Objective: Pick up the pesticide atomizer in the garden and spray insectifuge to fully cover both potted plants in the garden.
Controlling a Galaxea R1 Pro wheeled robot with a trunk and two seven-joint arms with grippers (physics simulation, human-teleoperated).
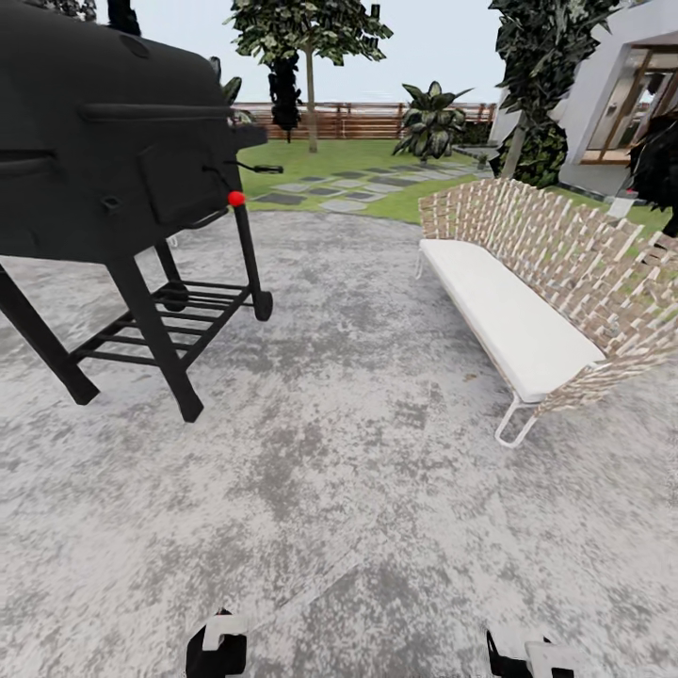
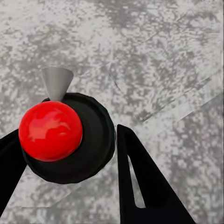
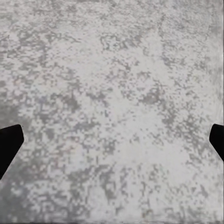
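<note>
- Nearest, at the bottom edge of the head view, the left gripper and the right gripper hang low over mottled grey paving. Only the right is empty.
- In the right wrist view the right gripper's fingertips sit at opposite edges of the frame, spread wide with bare paving between them.
- In the left wrist view the left gripper's two dark fingers are closed on the pesticide atomizer; its top, a red ball on a black disc, sits between them.
- Mid-frame, a black barbecue fills the upper left and a woven bench with a white cushion takes the right, leaving a paved corridor between them.
- Farthest, at the top centre, the garden shows as lawn with stepping stones, a tree, a broad-leaved plant and a brown fence.
- I cannot pick out the small potted plants at this range.
- The risk as I judge it: driving forward, the base could clip the barbecue's wheel or the bench leg, since the gap narrows.
</note>
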